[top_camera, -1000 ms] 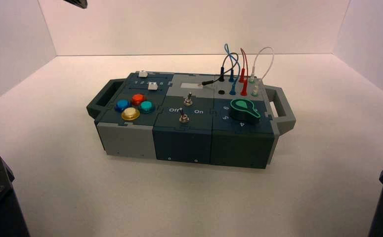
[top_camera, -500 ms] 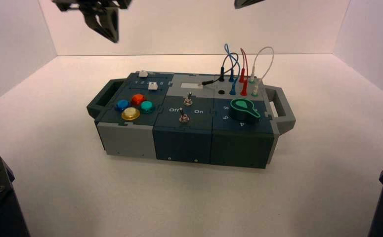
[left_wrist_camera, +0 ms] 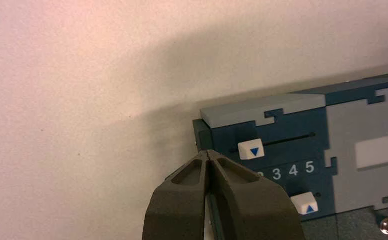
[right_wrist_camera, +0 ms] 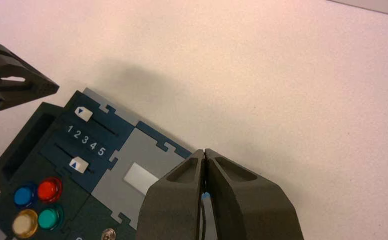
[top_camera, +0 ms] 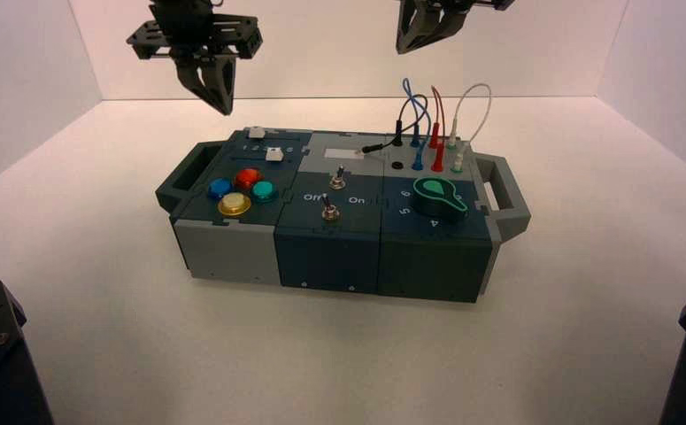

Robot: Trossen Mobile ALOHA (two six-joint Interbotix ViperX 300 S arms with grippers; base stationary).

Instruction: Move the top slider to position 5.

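The top slider [top_camera: 256,133] is a small white knob on the far track at the box's left end. In the left wrist view the top slider [left_wrist_camera: 251,149] sits at the low end of its track, left of the printed 2. Position 5 [left_wrist_camera: 309,167] is the last numeral of the row, also shown in the right wrist view [right_wrist_camera: 101,151]. My left gripper [top_camera: 219,102] is shut and empty, hanging above and behind the slider; its tips [left_wrist_camera: 208,152] are over the box's end beside the knob. My right gripper [top_camera: 407,44] is shut and empty, high above the wires.
The lower slider knob [left_wrist_camera: 303,203] sits farther along its own track. Coloured buttons [top_camera: 240,190], two toggle switches [top_camera: 332,193], a green dial [top_camera: 436,197] and plugged wires [top_camera: 427,124] fill the rest of the box. White walls enclose the table.
Both grippers have come down into the high view from the top edge. The left gripper has moved right and lower, toward the slider end. The box and sliders have not moved.
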